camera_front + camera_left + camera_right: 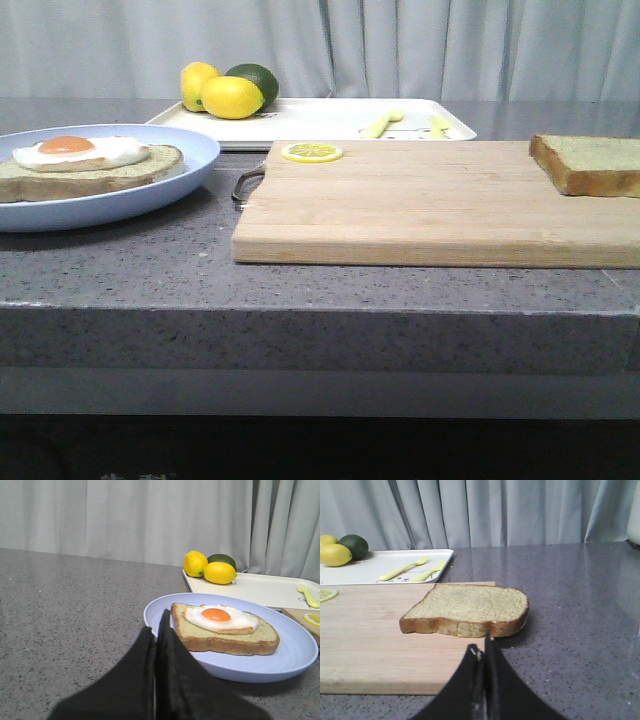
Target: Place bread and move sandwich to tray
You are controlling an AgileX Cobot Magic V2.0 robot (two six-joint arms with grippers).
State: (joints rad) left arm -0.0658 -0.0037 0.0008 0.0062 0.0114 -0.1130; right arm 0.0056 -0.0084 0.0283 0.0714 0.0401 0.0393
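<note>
The bread (590, 163) (470, 608), one thick brown-crusted slice, lies on the right end of the wooden cutting board (430, 205) (365, 630), hanging slightly over its edge. The sandwich (90, 160) (225, 630), a slice topped with a fried egg, rests on a pale blue plate (150, 190) (295, 650) at the left. The white tray (320, 118) (265, 587) (365, 567) sits behind. My left gripper (159, 622) is shut and empty, just short of the plate's rim. My right gripper (482, 645) is shut and empty, just short of the bread. Neither gripper shows in the front view.
Two lemons (232, 97) and a lime (255, 80) sit in the tray's left corner, with a yellow fork (402, 569) and knife (427, 571) at its right. A lemon slice (311, 152) lies on the board's far left corner. A grey curtain hangs behind the grey counter (120, 270).
</note>
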